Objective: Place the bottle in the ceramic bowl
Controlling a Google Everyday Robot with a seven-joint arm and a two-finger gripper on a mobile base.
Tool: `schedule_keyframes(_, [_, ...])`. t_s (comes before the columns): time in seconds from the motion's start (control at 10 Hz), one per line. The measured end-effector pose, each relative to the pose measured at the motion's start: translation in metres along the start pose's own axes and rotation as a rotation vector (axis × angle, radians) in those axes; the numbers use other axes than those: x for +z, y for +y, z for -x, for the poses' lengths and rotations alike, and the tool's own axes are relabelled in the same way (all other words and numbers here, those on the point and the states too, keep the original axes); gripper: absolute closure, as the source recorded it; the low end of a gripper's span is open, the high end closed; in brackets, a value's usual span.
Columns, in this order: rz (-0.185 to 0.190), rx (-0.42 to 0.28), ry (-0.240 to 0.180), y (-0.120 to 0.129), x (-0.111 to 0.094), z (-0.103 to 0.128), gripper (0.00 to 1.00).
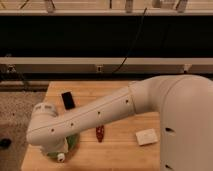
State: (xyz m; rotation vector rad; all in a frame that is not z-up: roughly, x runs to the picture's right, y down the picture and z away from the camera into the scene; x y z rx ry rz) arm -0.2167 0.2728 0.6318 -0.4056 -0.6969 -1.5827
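Observation:
The green ceramic bowl (71, 143) sits at the front left of the wooden table (120, 92). Only its right rim and a sliver of the front show, because my white arm's wrist (47, 130) covers most of it. My gripper (56, 153) points down under the wrist, over the bowl, and is mostly hidden. A small white round cap (61, 157) shows at the bowl's front edge below the wrist. It may be the top of the bottle, and the rest of the bottle is hidden.
A black rectangular object (68, 100) lies at the back left of the table. A small red object (100, 133) lies just right of the bowl. A white flat packet (147, 136) lies further right. The table's left edge is close to the bowl.

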Motion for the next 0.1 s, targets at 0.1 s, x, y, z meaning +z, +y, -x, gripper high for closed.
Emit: schedule_keyframes(0.1, [-0.003, 0.006, 0.003, 0.0019, -0.0016, -0.0005, 0.64])
